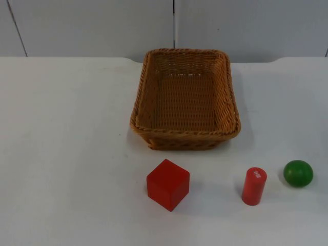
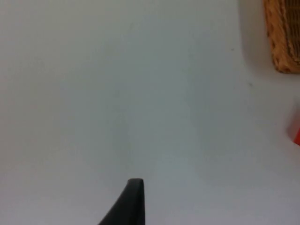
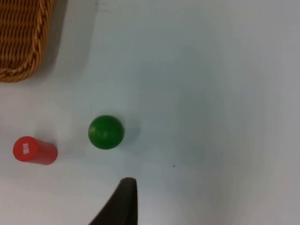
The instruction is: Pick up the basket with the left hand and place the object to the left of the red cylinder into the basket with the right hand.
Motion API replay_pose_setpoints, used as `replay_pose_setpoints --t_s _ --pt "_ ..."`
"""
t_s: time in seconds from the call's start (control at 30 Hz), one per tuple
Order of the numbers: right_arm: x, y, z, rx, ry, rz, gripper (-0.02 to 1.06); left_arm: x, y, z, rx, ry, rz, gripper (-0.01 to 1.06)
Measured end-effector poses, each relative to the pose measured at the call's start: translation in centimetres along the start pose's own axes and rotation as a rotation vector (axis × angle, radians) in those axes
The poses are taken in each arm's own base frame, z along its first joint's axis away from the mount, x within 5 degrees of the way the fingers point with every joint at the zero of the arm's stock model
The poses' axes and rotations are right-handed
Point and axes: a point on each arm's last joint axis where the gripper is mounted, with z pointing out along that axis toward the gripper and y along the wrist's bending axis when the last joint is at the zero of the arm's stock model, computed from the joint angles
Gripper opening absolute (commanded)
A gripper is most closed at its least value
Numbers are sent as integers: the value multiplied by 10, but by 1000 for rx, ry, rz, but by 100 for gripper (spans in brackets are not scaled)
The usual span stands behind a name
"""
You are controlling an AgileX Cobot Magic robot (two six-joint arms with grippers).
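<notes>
An empty woven wicker basket [image 1: 185, 99] stands at the middle back of the table. In front of it sits a red cube [image 1: 168, 184], left of the upright red cylinder [image 1: 253, 186]. My left gripper [image 2: 135, 188] hangs over bare table, apart from the basket's corner [image 2: 284, 37] and an edge of the red cube [image 2: 296, 133]. My right gripper [image 3: 126, 188] hovers above the table close to the green ball [image 3: 106, 131], with the red cylinder [image 3: 34, 150] and the basket's corner [image 3: 21, 42] beyond it.
A green ball [image 1: 298, 173] lies right of the red cylinder near the table's right side. The white table [image 1: 66, 154] ends at a grey partition wall [image 1: 92, 25] behind the basket.
</notes>
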Motion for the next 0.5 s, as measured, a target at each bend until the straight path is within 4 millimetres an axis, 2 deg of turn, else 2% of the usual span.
replay_pose_setpoints --t_s 0.13,0.3,0.47,0.5 --pt "0 0 0 0 0 0 105 -3 -3 10 54 30 23 99" --pt "0 0 0 0 0 0 105 -6 -5 30 96 90 24 98" --pt "0 0 1 0 2 0 105 -6 -25 65 149 172 98 98" --pt "0 0 1 0 2 0 105 -6 -25 65 149 172 98 98"
